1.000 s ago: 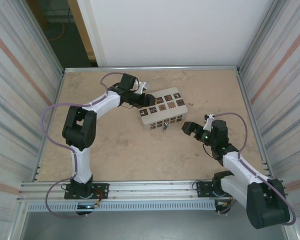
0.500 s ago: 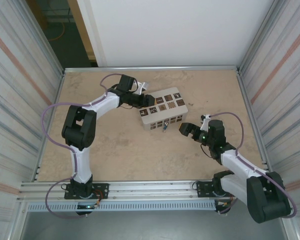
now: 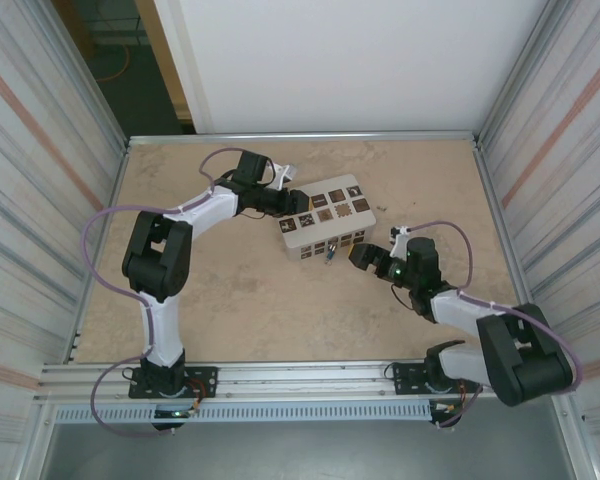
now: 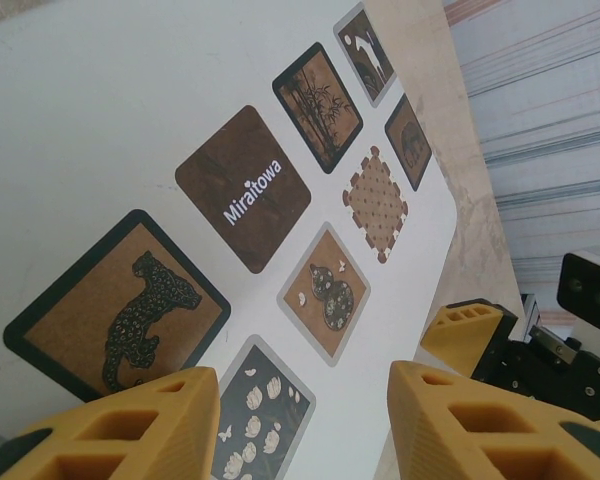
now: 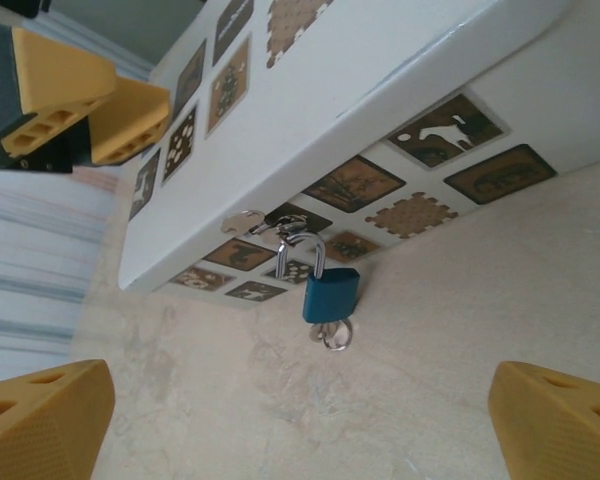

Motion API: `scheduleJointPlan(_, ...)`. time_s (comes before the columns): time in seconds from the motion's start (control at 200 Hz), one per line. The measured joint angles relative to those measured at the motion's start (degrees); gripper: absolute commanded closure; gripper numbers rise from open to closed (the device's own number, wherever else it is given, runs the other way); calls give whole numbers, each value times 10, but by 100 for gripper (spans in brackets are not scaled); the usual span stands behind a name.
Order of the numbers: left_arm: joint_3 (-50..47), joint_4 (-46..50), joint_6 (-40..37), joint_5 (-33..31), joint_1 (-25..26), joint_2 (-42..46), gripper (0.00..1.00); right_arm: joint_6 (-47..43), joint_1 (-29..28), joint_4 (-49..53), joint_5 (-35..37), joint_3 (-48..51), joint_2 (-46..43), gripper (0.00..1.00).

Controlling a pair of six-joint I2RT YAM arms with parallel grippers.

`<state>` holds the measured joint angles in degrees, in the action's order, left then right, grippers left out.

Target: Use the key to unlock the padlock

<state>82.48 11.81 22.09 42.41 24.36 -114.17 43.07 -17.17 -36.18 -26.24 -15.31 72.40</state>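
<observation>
The padlock point(image 5: 331, 294) is a small blue body hanging by its silvery shackle from a metal hasp on the front of the white box point(image 5: 380, 90). A key point(image 5: 329, 334) on a ring sticks out of its underside. My right gripper point(image 5: 302, 388) is open, its yellow fingers point(image 5: 45, 420) wide apart and a short way in front of the padlock. From above, the right gripper point(image 3: 361, 256) is just right of the padlock point(image 3: 330, 252). My left gripper point(image 3: 288, 201) is at the box's far left end, jaws apart over the patterned lid point(image 4: 280, 150), left gripper point(image 4: 303, 392) holding nothing I can see.
The white box point(image 3: 325, 228) with brown grid squares lies mid-table at a slant. Metal rails and corrugated walls point(image 3: 540, 150) bound the sandy tabletop point(image 3: 250, 290). The left gripper's yellow fingers point(image 5: 90, 95) show over the left end of the box's lid.
My right gripper has moved left along the table toward the padlock. The left arm, box and padlock have stayed put.
</observation>
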Motion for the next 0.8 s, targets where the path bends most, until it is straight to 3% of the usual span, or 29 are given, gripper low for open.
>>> scheduleJointPlan(0.18, 0, 0, 0, 0, 0, 0, 52, -7, -11, -77, -25, -2, 91, 18)
scheduleJointPlan(0.797, -15, -17, 1, -10, 2, 8, 53, -57, -24, -303, -67, -79, 325, 25)
